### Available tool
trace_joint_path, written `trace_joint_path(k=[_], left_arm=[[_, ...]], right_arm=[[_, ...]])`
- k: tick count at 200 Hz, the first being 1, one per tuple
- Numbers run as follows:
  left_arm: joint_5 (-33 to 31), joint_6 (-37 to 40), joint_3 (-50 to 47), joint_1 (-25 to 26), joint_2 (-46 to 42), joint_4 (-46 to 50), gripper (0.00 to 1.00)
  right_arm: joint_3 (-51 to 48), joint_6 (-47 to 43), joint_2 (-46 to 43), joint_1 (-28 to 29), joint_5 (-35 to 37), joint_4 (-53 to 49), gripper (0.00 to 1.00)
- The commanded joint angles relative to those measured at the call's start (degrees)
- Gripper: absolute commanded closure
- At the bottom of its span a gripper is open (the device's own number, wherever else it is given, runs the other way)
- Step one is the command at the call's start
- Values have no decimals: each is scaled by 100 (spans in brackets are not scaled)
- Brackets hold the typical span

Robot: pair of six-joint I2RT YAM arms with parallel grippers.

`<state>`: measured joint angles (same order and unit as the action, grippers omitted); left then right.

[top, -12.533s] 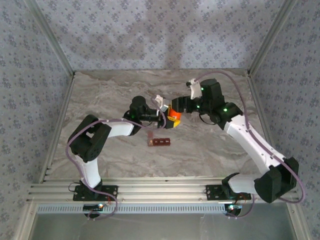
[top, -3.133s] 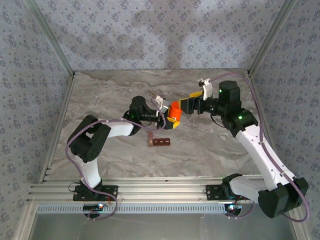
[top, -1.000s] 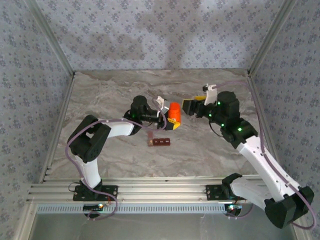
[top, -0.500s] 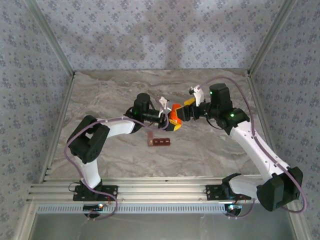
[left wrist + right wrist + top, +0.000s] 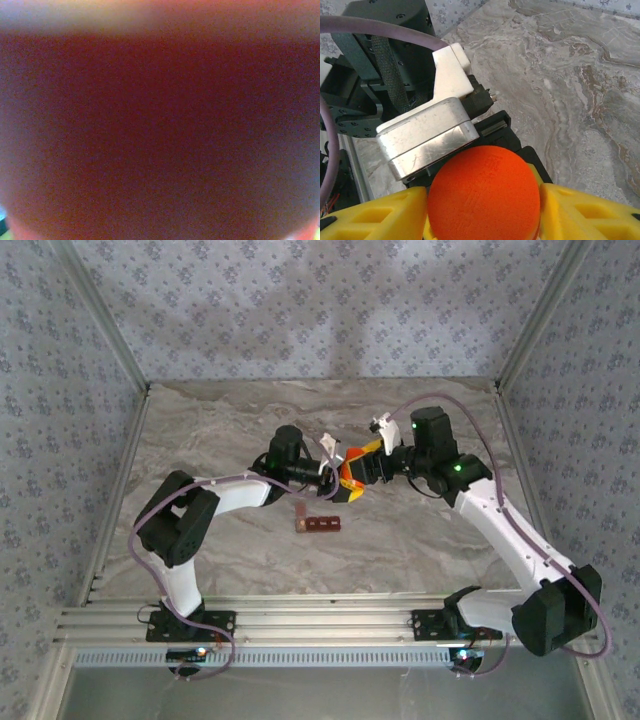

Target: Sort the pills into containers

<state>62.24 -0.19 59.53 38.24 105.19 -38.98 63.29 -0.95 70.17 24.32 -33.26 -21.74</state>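
An orange pill bottle [image 5: 347, 480] hangs tilted above the table's middle, and my left gripper [image 5: 333, 472] is shut on its body from the left. The bottle's wall [image 5: 160, 130] lies against the left wrist camera as a dark red blur. My right gripper [image 5: 366, 466] comes in from the right. Its yellow fingers [image 5: 375, 215] press on both sides of the round orange cap [image 5: 484, 192]. The containers [image 5: 318, 525], a dark red-brown strip of cells, lie flat on the marble just below the bottle. The pills are out of view.
The marble table [image 5: 220, 430] is bounded by patterned walls at the back and both sides, and by an aluminium rail [image 5: 320, 625] at the near edge. The left gripper's silver body [image 5: 427, 135] sits just behind the cap in the right wrist view.
My right gripper moved left from a gap beside the bottle onto its cap and narrowed its fingers around it. The left gripper kept hold and shifted the bottle slightly.
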Motion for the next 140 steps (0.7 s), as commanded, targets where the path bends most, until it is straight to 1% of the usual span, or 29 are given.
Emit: trace_joint_path(k=[1, 37, 50, 56, 64, 80, 106, 130, 140], left_arm=[[161, 131, 149, 39, -183, -56, 100], [126, 143, 86, 30, -244, -99, 100], [68, 145, 46, 34, -277, -148, 100], [38, 137, 18, 26, -294, -184, 100], [-6, 100, -24, 17, -313, -280, 100], [-112, 7, -130, -7, -356, -510, 100], [-210, -100, -230, -30, -387, -763, 100], [-218, -108, -232, -39, -376, -778, 100], [-219, -112, -220, -36, -360, -786, 100]], right_arm=[[189, -55, 72, 62, 29, -121, 44], [-137, 217, -51, 126, 350, 70, 54], [-387, 494, -186, 149, 655, 275, 60], [-532, 653, -264, 157, 784, 412, 60], [-795, 917, -421, 210, 1055, 666, 61], [-1322, 1479, -725, 410, 1862, 1111, 63], [-2019, 2278, -1068, 909, 3085, 1805, 64], [-2095, 2519, -1035, 1305, 3733, 1913, 64], [-2048, 2557, -1002, 1368, 3797, 1929, 64]])
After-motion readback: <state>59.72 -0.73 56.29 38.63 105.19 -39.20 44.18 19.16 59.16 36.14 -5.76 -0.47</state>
